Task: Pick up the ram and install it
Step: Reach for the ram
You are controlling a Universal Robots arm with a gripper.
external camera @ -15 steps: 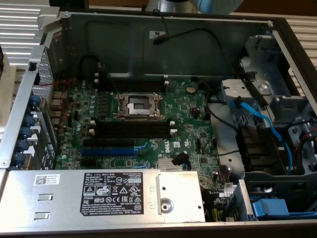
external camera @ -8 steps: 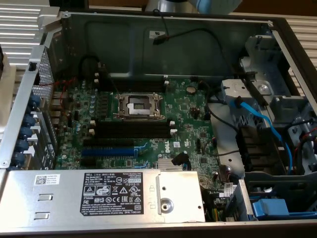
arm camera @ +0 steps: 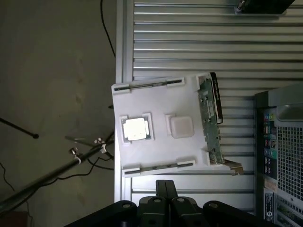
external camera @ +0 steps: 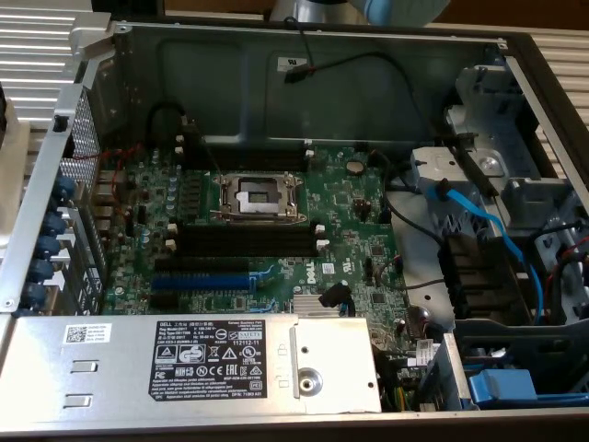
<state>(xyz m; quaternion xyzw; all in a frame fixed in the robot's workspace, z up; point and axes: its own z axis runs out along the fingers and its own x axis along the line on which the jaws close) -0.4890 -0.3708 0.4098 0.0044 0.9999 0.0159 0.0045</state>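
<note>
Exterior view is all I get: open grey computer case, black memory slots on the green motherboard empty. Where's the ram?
Observer: In a white plastic tray on the ribbed metal table, outside the case: a long narrow ram stick, seen edge-on.
Operator: Only one?
Observer: A second stick sits along the tray's opposite side.
Operator: And the gripper?
Observer: The black gripper hangs over the table beside the nearer stick, not touching it.
</note>
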